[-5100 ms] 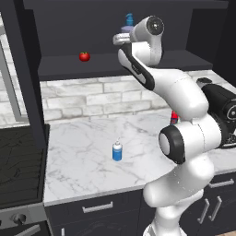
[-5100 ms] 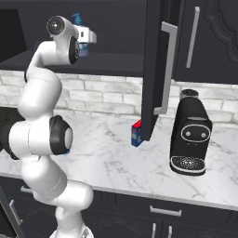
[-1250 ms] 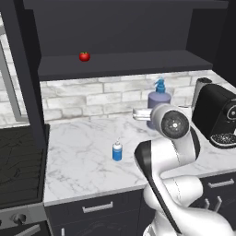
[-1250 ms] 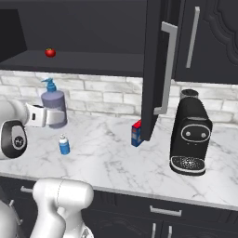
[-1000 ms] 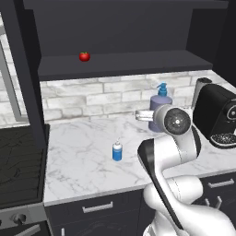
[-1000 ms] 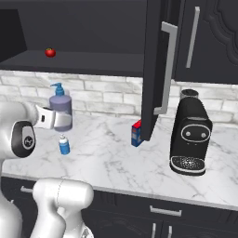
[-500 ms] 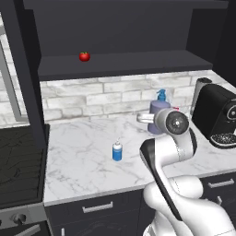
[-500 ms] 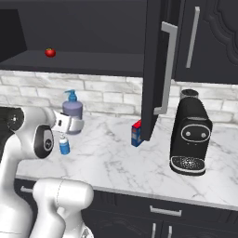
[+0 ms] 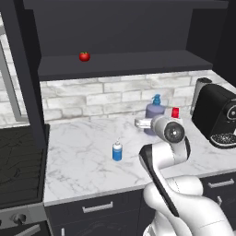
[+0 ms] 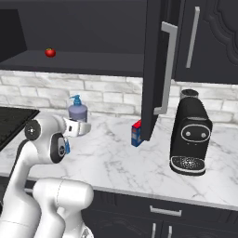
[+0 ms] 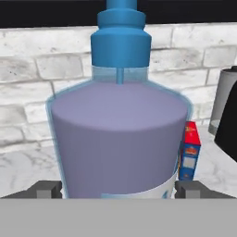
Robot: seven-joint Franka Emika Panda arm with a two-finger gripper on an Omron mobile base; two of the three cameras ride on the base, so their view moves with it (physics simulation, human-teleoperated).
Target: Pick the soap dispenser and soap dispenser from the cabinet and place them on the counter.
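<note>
Gripper: the gripper [image 11: 118, 189] has its two tips spread wide, one on each side of the big purple soap bottle [image 11: 118, 139]. The hand picture does not show if the tips press the bottle.
Big bottle: it is held upright above the white marble surface [image 9: 83, 156], near the brick wall [image 9: 97, 97]. Its blue pump [image 11: 120, 39] is cut off at the top of the hand picture.
Hard to see: in the left base picture the arm covers the low part of the big bottle.
Small bottle: the small blue soap bottle [image 9: 117, 150] stands on the surface, apart from the big one. In the right base picture the arm hides most of it.
Change: five seconds ago the gripper was up at the cabinet shelf [image 9: 120, 62]. Now it is down by the surface. In the last second it moved the big bottle farther from the robot.
Cabinet: a red tomato [image 9: 84, 56] sits on the shelf. The cabinet door [image 10: 155, 69] hangs open.
Other things: a red and blue box [image 10: 136, 133] and a black coffee machine [image 10: 189, 138] stand on the surface.
</note>
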